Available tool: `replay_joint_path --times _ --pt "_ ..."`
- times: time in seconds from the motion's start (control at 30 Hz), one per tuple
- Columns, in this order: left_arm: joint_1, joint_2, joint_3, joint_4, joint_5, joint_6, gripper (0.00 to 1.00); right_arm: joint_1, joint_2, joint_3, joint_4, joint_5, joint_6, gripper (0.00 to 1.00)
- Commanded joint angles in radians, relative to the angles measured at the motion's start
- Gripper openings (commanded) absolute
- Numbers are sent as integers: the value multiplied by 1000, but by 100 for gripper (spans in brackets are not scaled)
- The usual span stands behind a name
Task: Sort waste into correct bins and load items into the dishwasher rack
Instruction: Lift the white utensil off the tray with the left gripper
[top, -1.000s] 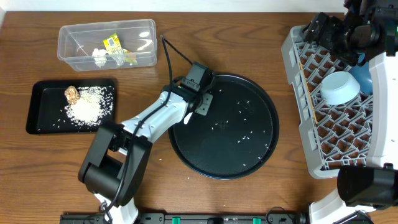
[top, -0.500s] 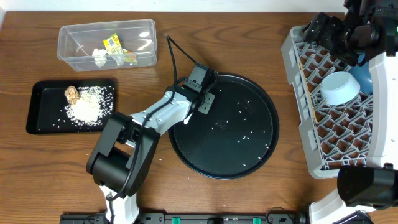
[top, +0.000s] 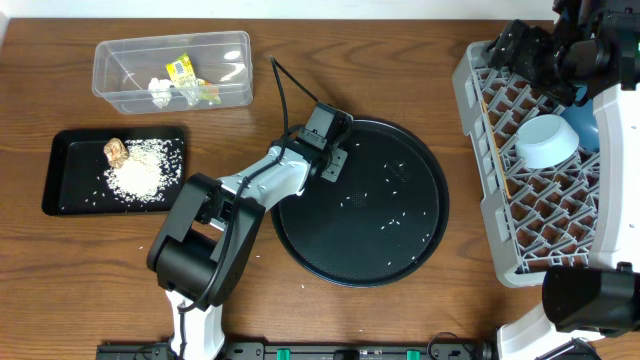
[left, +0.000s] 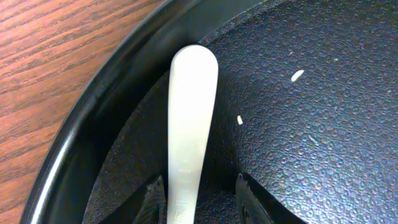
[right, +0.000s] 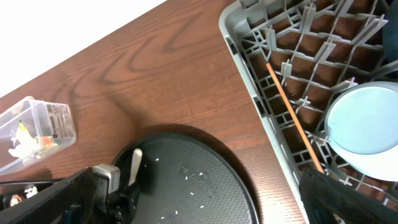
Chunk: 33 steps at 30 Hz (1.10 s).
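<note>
Holds the left arm (top: 250, 185) low, stretched from its black base at the near left and slanting away and rightward, white forearm nearly flat. Points the left gripper (top: 328, 163) down and forward, with the wrist camera block just behind it. Straddles a white utensil (left: 189, 124) with the dark fingers (left: 252, 202), partly closed, one on each side of the handle. Raises the right arm (top: 612, 150) along the right edge, white link upright, black wrist bent leftward at the far corner. Carries the right gripper (top: 540, 52) high, fingers (right: 351, 199) spread wide, gripping nothing
</note>
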Motion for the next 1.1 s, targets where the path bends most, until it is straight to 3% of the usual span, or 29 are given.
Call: replay_joint_path --times 0.0,0.23,0.4,1.07 --pt "-3 59 -8 -16 -10 10 37 7 -4 -1 -3 2 -16 99" --pt "-3 59 -8 -35 -10 10 15 7 -4 -1 -3 3 -16 99" --pt "-3 59 -8 -37 -10 10 6 7 -4 -1 -3 2 -16 99" --pt "-4 -59 -8 -84 -9 -4 6 7 -4 -1 -3 3 -16 99"
